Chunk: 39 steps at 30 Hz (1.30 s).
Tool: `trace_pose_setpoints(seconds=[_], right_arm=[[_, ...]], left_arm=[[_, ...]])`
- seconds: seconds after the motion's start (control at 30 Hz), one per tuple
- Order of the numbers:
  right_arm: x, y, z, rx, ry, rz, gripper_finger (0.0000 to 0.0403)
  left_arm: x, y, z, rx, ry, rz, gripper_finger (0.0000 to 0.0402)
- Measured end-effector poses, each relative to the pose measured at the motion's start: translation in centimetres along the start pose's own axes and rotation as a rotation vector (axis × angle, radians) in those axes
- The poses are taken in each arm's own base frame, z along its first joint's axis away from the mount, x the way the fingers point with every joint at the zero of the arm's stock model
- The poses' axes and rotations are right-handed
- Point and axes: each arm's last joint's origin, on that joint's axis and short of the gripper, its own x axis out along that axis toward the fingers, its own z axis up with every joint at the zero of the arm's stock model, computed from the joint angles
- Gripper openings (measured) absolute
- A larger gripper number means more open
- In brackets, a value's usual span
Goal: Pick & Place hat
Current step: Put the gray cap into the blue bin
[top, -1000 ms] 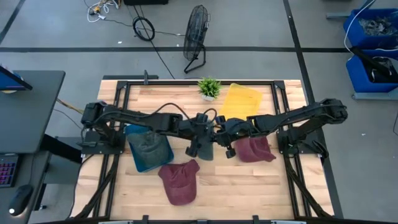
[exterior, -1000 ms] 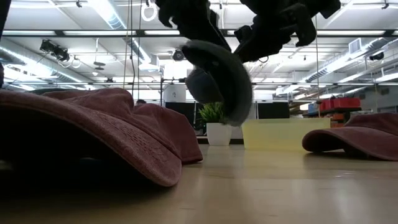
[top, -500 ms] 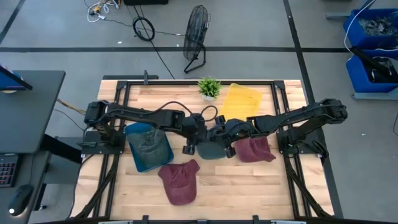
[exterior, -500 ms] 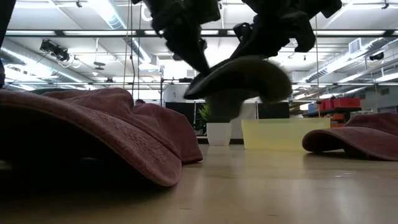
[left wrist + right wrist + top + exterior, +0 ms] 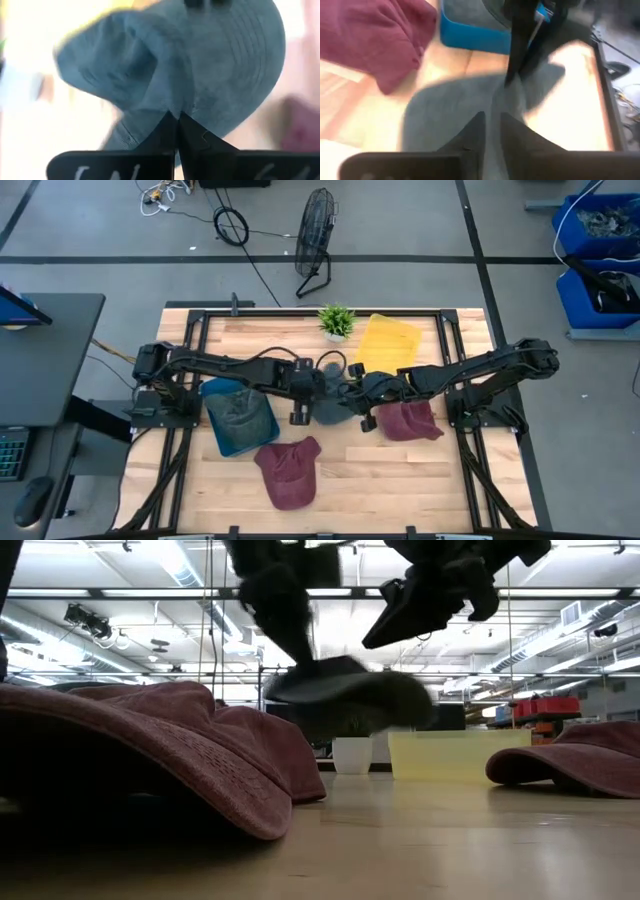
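A grey-blue hat hangs over the middle of the table, between my two grippers. My left gripper comes in from the table's left and is shut on the hat. My right gripper stands just right of the hat and is open. In the low view my right gripper is above the hat and apart from it. In the right wrist view the hat lies beyond my right gripper. My left gripper pinches a fold of the hat's cloth between its two fingertips, where the crown meets the brim. The fingers come from above, pointing down, at the hat's left side. The hat is lifted clear of the table and lies roughly level.
A blue bin at the left holds another grey hat. One maroon hat lies near the front edge, a second under the right arm. A yellow bin and a small plant stand at the far edge.
The hat hung upright below my right gripper. It has swung to level, sunk a little and gone toward the table's left. It now hangs from my left gripper, which has taken hold and drawn back left. My right gripper has let go and stands clear above.
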Motion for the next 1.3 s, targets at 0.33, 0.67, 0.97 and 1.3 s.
trace_pose_setpoints(seconds=[0.33,0.67,0.97,1.3], right_arm=[[0.0,0.0,-0.6,0.055,0.088,-0.066,0.0131],[0.0,0.0,-0.8,0.073,0.099,-0.054,0.0118],[0.0,0.1,-0.5,0.083,0.054,-0.015,0.0099],[2.3,-0.9,2.7,0.235,-0.362,-0.077,0.0062]], left_arm=[[-11.6,-1.1,-4.5,-0.133,0.109,0.132,0.0004],[-15.1,-6.5,-10.2,-0.039,0.327,0.080,0.0004],[-7.8,-9.0,-18.0,0.043,0.558,0.139,0.0005],[-7.0,-9.5,-18.6,0.137,0.522,0.125,0.0006]])
